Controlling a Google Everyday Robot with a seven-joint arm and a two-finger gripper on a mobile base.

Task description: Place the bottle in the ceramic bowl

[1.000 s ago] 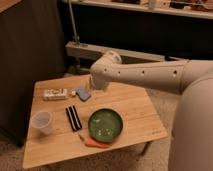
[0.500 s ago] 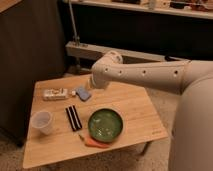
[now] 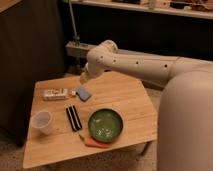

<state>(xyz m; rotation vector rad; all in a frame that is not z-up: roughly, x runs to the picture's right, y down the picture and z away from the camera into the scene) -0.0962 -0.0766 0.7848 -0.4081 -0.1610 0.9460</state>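
We have hardly begun: the bottle [image 3: 56, 93] lies on the bench [image 3: 127, 100], well apart from the empty ceramic bowl [image 3: 106, 125], while our gripper [image 3: 84, 78], its state untellable, hovers near the bottle.

warm overhead light, mid-bright on the table [image 3: 127, 102]. backdrop behind drops to near black. pale glints inside the ceramic bowl [image 3: 105, 125], soft sheen along the white arm [image 3: 137, 62]. shadows short and soft-edged. gripper [image 3: 84, 78] sits shaded under the arm, over the table's back part, above the blue sponge [image 3: 83, 93].
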